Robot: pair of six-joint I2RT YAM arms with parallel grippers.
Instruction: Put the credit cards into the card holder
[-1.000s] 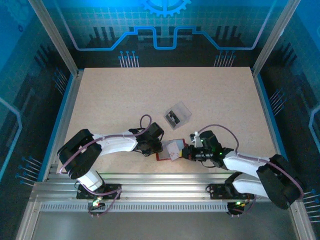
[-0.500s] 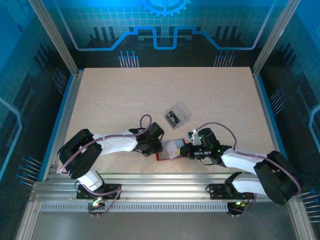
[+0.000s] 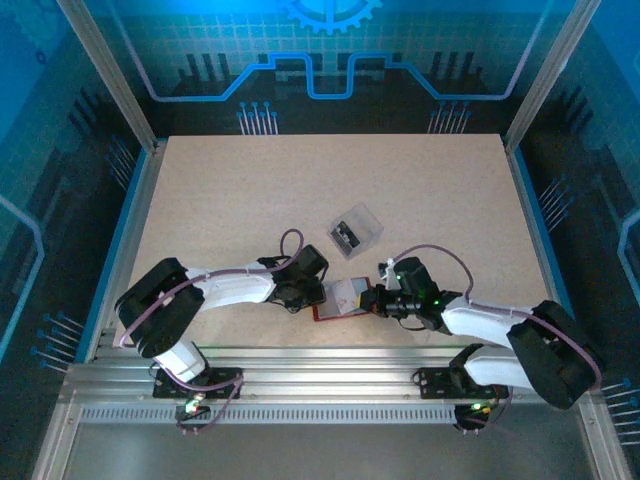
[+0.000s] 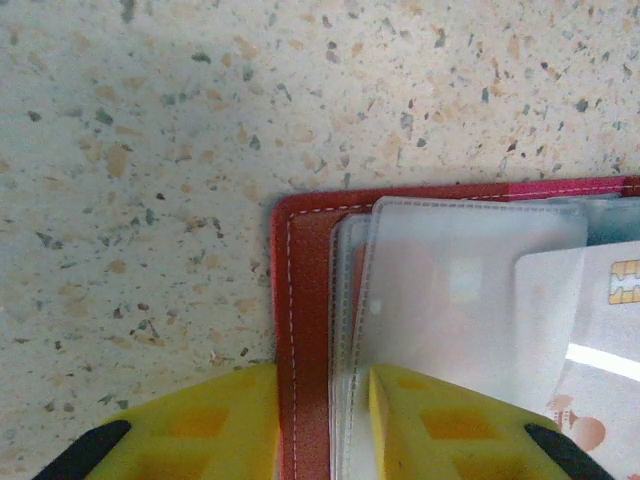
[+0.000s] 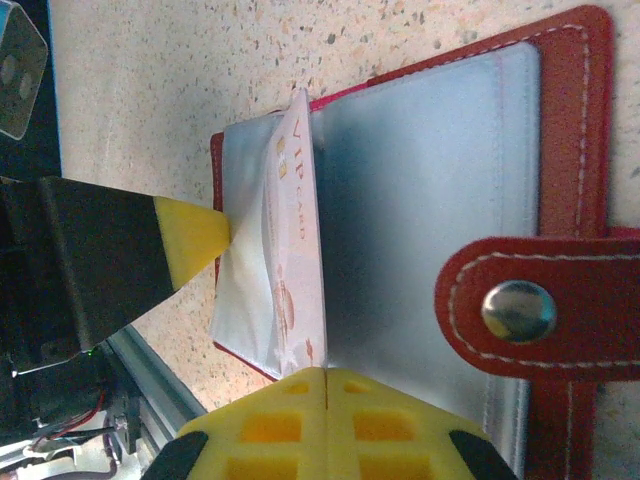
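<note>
**A:** Why do both arms crowd one spot on the table (image 3: pixel 250 200)?

**B:** The wallet (image 5: pixel 572 120) lies there, opened flat with its inside up. An arm comes in from each side of it, so one can steady it while the other loads it.

**A:** What is the left gripper (image 4: pixel 320 400) doing?

**B:** Its jaws are spread and straddle the wallet's left edge. One finger is on the table just outside the red border, and the other rests on the clear sleeves (image 4: pixel 450 280). My guess is that it pins the wallet so a pushed card can't slide it.

**A:** And the box (image 3: pixel 357 229)?

**B:** It sits apart, beyond the wallet's far side. There is something dark inside, too small to make out.

**A:** Does the right gripper (image 5: pixel 325 385) hold anything?

**B:** Yes. Its jaws are pressed together on the near end of a pale card (image 5: pixel 297 230). The card stands tilted on its long edge over the wallet's left half, against the sleeves. Holding it edge-on probably lets a corner find a sleeve's mouth.

**A:** Is it in a pocket yet?

**B:** I cannot tell, because the sleeves are translucent and overlap it.

**A:** Is the tab (image 5: pixel 520 270) in the way?

**B:** No. It is folded in over the wallet's right half with its stud (image 5: pixel 516 311) showing, away from the card.
</note>
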